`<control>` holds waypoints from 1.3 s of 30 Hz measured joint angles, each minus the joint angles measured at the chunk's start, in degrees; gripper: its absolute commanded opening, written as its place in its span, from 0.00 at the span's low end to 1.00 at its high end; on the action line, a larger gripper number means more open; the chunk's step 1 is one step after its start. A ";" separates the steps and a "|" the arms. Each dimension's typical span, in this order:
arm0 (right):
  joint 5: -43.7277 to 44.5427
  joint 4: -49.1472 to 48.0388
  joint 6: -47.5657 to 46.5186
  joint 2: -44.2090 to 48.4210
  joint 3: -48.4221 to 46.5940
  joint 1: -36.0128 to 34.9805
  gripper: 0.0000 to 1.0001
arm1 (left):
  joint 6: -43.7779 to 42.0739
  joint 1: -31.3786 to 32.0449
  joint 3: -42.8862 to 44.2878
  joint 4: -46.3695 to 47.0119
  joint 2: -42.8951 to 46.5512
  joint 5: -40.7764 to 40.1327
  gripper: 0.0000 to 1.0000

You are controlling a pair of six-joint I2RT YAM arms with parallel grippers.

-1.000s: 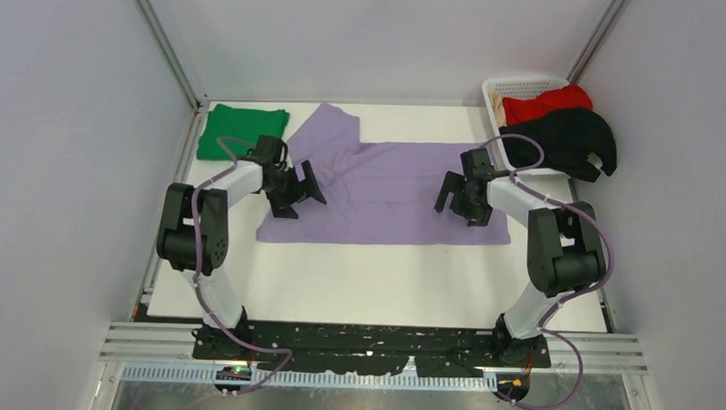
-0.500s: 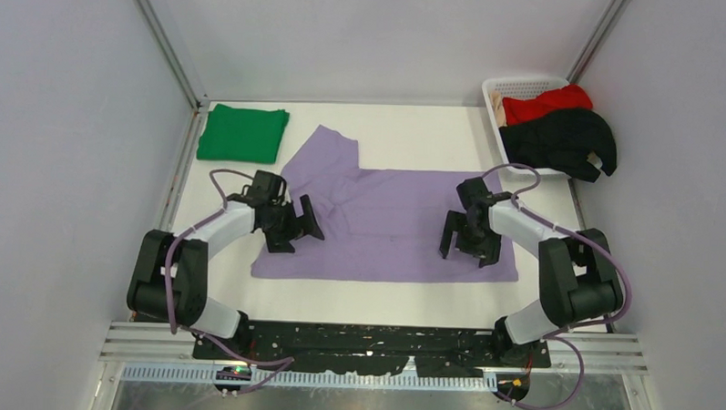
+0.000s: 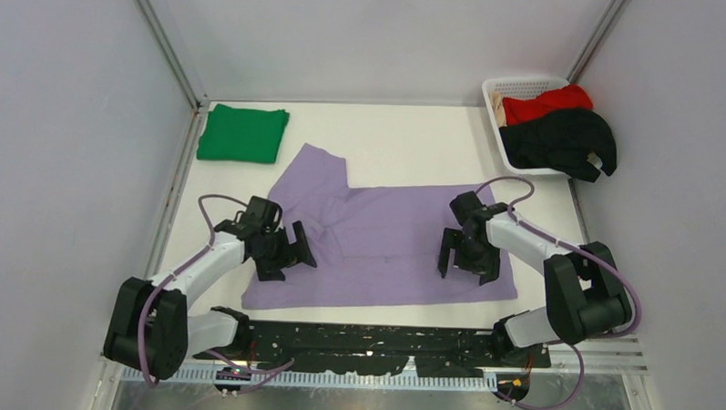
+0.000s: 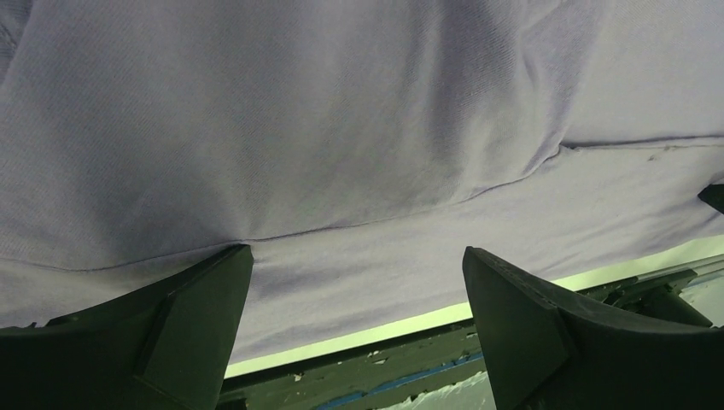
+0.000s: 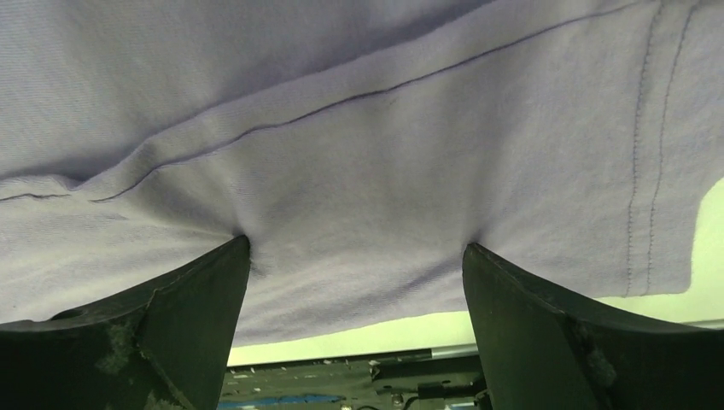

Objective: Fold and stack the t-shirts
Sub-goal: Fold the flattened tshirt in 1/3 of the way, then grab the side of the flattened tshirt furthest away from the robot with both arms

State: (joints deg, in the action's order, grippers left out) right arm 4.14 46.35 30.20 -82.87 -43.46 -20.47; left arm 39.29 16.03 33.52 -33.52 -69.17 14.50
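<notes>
Since then, left claw [image 3: 286, 257] and right claw [image 3: 468, 262] dragged the lavender t-shirt [image 3: 385, 242] nearer.

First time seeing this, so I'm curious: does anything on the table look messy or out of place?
Yes. The black t-shirt spills over the white basket, hanging outside its rim. The lavender t-shirt lies skewed and wrinkled, one sleeve poking toward the neatly folded green t-shirt.
</notes>
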 measured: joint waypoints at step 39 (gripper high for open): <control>-1.66 -0.57 -3.96 11.43 -9.75 -3.41 0.95 | 2.14 1.92 17.77 -8.13 3.91 -5.95 1.00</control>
State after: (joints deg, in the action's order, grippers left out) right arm 2.48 45.78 26.24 -71.44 -53.21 -23.88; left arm 41.43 17.96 51.29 -41.65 -65.25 8.56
